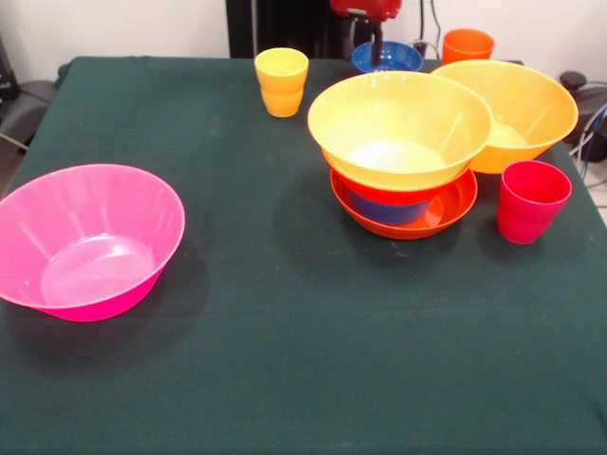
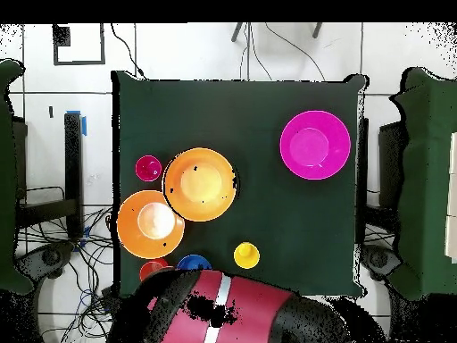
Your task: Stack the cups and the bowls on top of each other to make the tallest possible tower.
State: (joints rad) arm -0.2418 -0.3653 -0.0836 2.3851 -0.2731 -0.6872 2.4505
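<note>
Pincer (image 1: 377, 43) hangs at the front view's twelve o'clock edge over the small blue bowl (image 1: 387, 58); whether it is open I cannot tell. Tower (image 1: 402, 142) stands on the tabletop (image 1: 303, 379) toward six o'clock of the pincer, with the pink bowl (image 1: 85, 239) well apart at eight o'clock.

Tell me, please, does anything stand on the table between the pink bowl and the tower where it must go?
Nothing visible does. Bare green cloth lies between the pink bowl and the tower. The yellow cup stands farther back, off that line.
</note>
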